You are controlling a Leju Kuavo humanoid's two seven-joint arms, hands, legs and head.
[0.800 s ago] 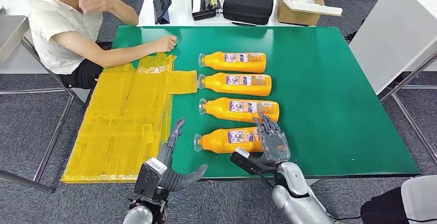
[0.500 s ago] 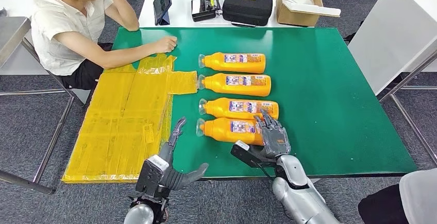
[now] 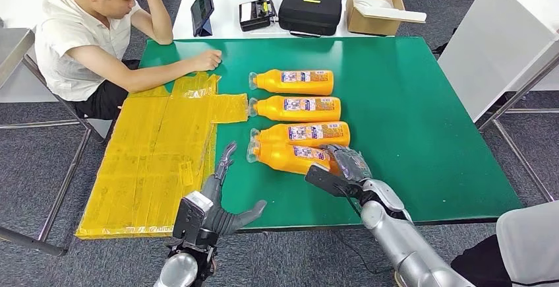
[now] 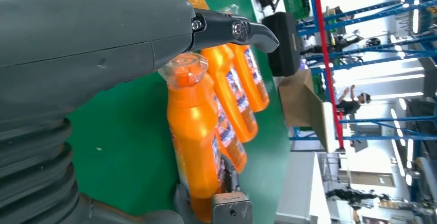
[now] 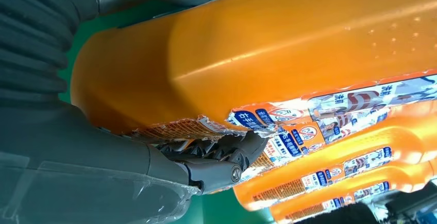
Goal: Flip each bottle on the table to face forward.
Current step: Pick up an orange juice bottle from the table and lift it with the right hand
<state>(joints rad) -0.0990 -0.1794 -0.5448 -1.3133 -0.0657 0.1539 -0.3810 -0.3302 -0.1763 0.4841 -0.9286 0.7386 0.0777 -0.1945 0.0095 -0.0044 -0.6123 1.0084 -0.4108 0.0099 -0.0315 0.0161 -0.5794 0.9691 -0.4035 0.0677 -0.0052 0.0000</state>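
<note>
Four orange bottles lie on their sides on the green table [image 3: 409, 122], caps pointing left. The farthest bottle [image 3: 293, 82], the second bottle [image 3: 296, 108] and the third bottle [image 3: 306, 132] show their labels upward. The nearest bottle [image 3: 287, 156] [image 4: 198, 141] [image 5: 288, 44] lies tipped against the third one. My right hand [image 3: 346, 165] [image 5: 206, 165] grips its base end, fingers curled over the labelled side. My left hand [image 3: 221, 201] [image 4: 103, 38] hovers open at the table's front edge, left of that bottle's clear cap [image 4: 183, 72], touching nothing.
A yellow taped sheet [image 3: 158, 148] covers the table's left part. A seated person rests a hand [image 3: 207, 59] at the far left corner. Behind the table stand a tablet [image 3: 202, 10], a black case [image 3: 310, 11] and a cardboard box [image 3: 376, 6]. A white table [image 3: 501, 30] stands to the right.
My right hand has pushed the nearest bottle away from me, up against the third bottle, and closed around its base end. The head view has shifted slightly. The left hand stays put.
</note>
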